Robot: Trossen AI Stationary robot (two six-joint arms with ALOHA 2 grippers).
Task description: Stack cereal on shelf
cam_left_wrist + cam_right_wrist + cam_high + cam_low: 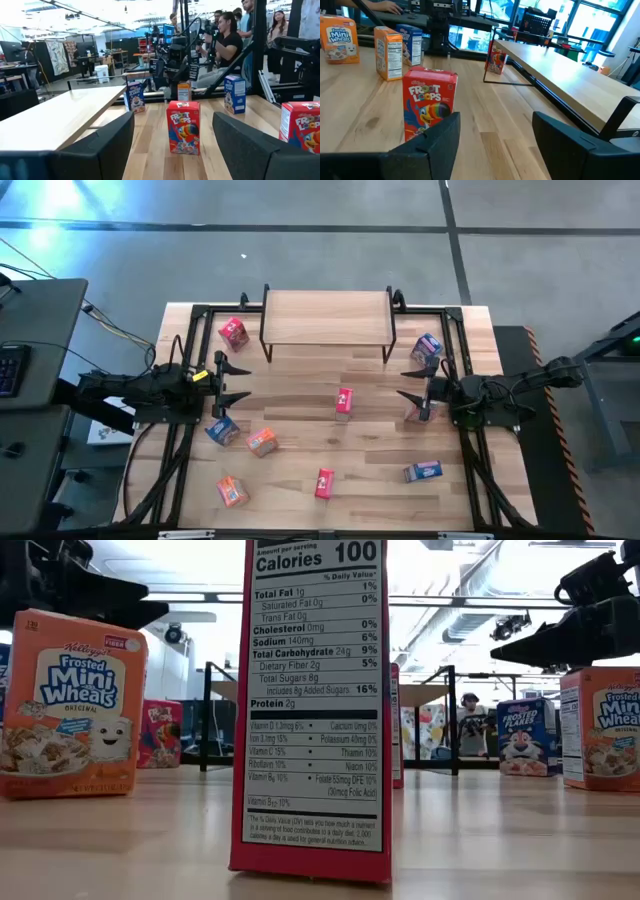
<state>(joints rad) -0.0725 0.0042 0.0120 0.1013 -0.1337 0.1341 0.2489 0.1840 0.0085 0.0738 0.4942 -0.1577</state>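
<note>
- Shelf (pixel 326 317): upper centre of the high view, top board bare.
- Cereal boxes: nine, all on the tabletop (pixel 300 430); red box (pixel 344 403) mid-frame, blue box (pixel 427 346) right of the shelf, orange box (pixel 231 491) lower left.
- Left gripper (pixel 238 383): left of centre, jaws open, holding nothing.
- Right gripper (pixel 409 385): right of centre, jaws open, holding nothing.

wooden table (pixel 380 450), scattered cereal boxes (pixel 344 402), bare shelf (pixel 326 317)

A grey concrete floor (pixel 330 240) surrounds the table, with large bright windows (pixel 590 17) and people (pixel 225 37) beyond.
</note>
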